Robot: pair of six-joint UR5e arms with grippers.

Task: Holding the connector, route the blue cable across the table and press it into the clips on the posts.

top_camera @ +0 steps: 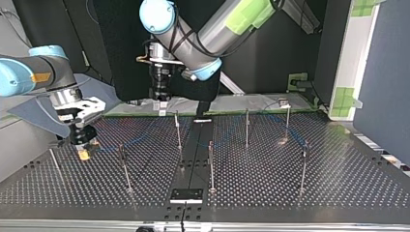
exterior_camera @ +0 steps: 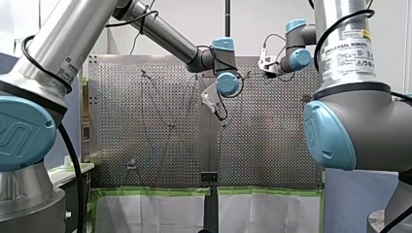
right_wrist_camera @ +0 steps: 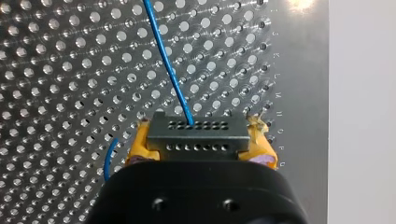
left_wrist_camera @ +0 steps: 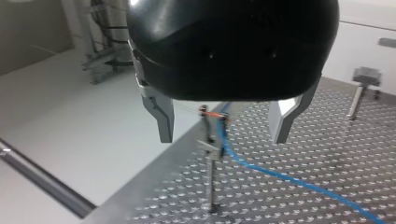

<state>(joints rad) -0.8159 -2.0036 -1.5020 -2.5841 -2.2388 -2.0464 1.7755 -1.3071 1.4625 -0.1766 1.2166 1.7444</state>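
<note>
Right claw (right_wrist_camera: pixel 201 142) clenched on the connector (right_wrist_camera: pixel 198 133); left claw (left_wrist_camera: pixel 223 137) released at a post (left_wrist_camera: pixel 212 177).
The blue cable (right_wrist_camera: pixel 168 65) leaves the connector, crosses the perforated worktop (right_wrist_camera: pixel 56 56) and meets the clip on that post, which stands between my left claw's spread fingers. Other posts (top_camera: pixel 211 164) rise well apart from it.

Pale wall (exterior_camera: pixel 257 17), green-taped white panels (exterior_camera: pixel 150 213), dark backdrop (top_camera: pixel 263 72)
</note>
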